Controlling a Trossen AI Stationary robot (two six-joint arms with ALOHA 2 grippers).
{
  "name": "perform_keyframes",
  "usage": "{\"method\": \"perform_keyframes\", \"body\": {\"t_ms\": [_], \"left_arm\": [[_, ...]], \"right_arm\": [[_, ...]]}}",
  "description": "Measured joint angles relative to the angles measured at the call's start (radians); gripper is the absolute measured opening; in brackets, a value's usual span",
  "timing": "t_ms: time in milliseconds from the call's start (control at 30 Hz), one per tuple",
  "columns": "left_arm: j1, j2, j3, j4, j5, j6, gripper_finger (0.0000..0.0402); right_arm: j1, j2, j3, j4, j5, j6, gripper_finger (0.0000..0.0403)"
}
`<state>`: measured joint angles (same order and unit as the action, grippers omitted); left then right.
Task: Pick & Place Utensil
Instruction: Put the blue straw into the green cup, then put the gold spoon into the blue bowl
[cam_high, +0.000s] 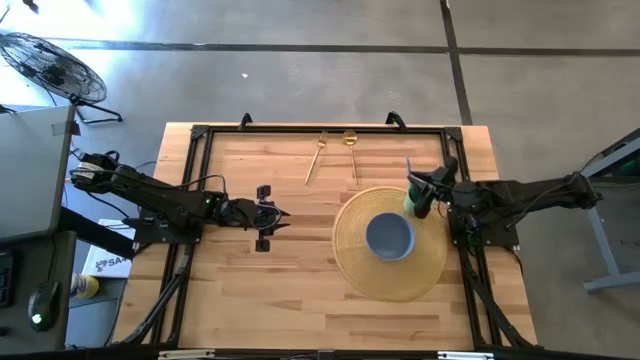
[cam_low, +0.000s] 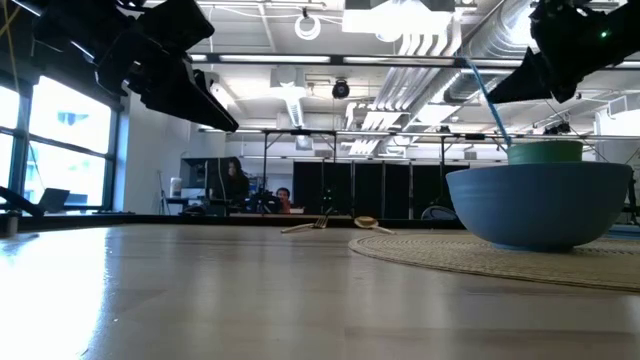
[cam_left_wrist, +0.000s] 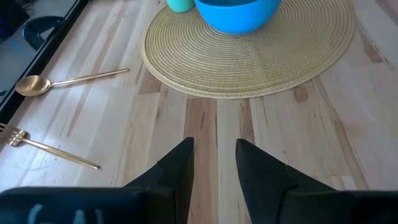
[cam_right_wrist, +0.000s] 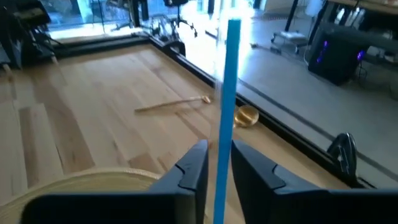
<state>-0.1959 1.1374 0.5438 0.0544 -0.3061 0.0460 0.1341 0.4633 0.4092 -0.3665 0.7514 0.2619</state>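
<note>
The right gripper (cam_right_wrist: 216, 163) is hanging over the far edge of the woven mat (cam_high: 390, 243), just above the green cup (cam_high: 412, 200), with its two fingers (cam_right_wrist: 193, 168) standing close together on either side of a blue straw (cam_right_wrist: 226, 106); whether the pads are pressing the straw cannot be told. The straw is rising from the cup, which is standing on the mat just behind the blue bowl (cam_high: 390, 236). The bowl is sitting near the middle of the mat, on the right half of the wooden table (cam_high: 250, 290). The left gripper (cam_left_wrist: 214, 167) is hovering above bare wood on the table's left half, well apart from the mat, with its fingers slightly parted and holding nothing. The gold spoon (cam_high: 351, 150) and the gold fork (cam_high: 316, 155) are lying side by side on the wood near the far edge of the table, beyond the mat, and neither gripper is touching them.
</note>
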Motion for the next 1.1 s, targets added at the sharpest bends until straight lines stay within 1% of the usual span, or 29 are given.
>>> {"method": "perform_keyframes", "body": {"t_ms": [100, 233, 300, 400, 500, 600, 833, 900, 967, 1100], "left_arm": [[0.0, 0.0, 0.0, 0.0, 0.0, 0.0, 0.0115], [0.0, 0.0, 0.0, 0.004, 0.0, 0.001, 0.0115], [0.0, 0.0, 0.0, 0.007, -0.001, 0.002, 0.0115], [0.0, 0.0, 0.0, 0.009, -0.002, 0.011, 0.0115], [0.0, 0.0, 0.0, 0.01, -0.004, 0.011, 0.0115], [0.0, 0.0, 0.0, 0.011, -0.004, 0.011, 0.0115], [0.0, 0.0, 0.0, 0.012, -0.003, 0.013, 0.0115], [0.0, 0.0, 0.0, 0.012, -0.003, 0.013, 0.0115], [0.0, 0.0, 0.0, 0.012, -0.003, 0.013, 0.0115], [0.0, 0.0, 0.0, 0.012, -0.003, 0.013, 0.0115]], "right_arm": [[0.0, 0.001, 0.066, -0.144, -0.001, 0.077, 0.0087], [0.0, 0.002, 0.199, -0.334, 0.026, 0.155, 0.0117], [0.0, 0.002, 0.263, -0.381, 0.037, 0.157, 0.0131], [0.0, 0.008, 0.338, -0.384, 0.06, 0.113, 0.015], [0.0, 0.035, 0.382, -0.335, 0.076, 0.046, 0.0167], [-0.001, 0.092, 0.397, -0.23, 0.065, -0.032, 0.0179], [0.0, 0.315, 0.398, 0.136, -0.056, -0.237, 0.0185], [-0.002, 0.379, 0.423, 0.159, -0.084, -0.266, 0.0184], [-0.003, 0.443, 0.47, 0.17, -0.086, -0.267, 0.0185], [-0.004, 0.584, 0.59, 0.134, -0.111, -0.271, 0.0186]]}}
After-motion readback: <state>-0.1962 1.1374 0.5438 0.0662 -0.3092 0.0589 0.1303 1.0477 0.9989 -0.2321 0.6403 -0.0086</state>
